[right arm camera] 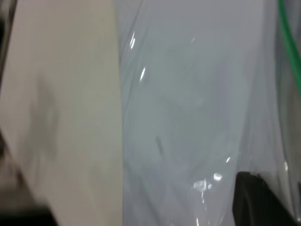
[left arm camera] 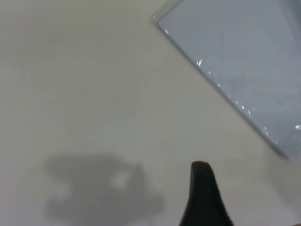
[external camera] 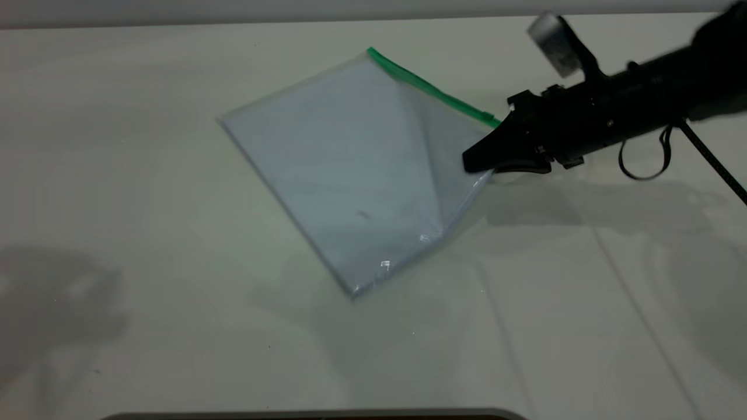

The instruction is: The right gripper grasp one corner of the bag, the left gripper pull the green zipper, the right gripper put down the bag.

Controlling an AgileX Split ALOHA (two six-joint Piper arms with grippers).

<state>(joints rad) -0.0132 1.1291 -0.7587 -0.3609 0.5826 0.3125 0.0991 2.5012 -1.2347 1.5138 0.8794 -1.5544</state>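
The bag (external camera: 350, 169) lies as a diamond on the white table (external camera: 146, 175), with white paper showing through. The green zipper (external camera: 432, 90) runs along its far right edge. My right gripper (external camera: 475, 160) comes in from the right and is shut on the bag's right corner, next to the zipper's end. That corner is lifted, and a fold runs down the bag. The right wrist view shows one black finger (right arm camera: 263, 202) under crinkled plastic (right arm camera: 188, 117) and the zipper (right arm camera: 291, 52). My left gripper (left arm camera: 233, 188) is out of the exterior view. It hangs open over bare table, one finger (left arm camera: 203, 197) showing, apart from the bag's near corner (left arm camera: 244, 56).
A dark rounded rim (external camera: 315, 415) lies at the table's front edge. The right arm's thin cable (external camera: 709, 154) hangs over the table's right side. An arm's shadow (external camera: 58, 303) falls on the table at the left.
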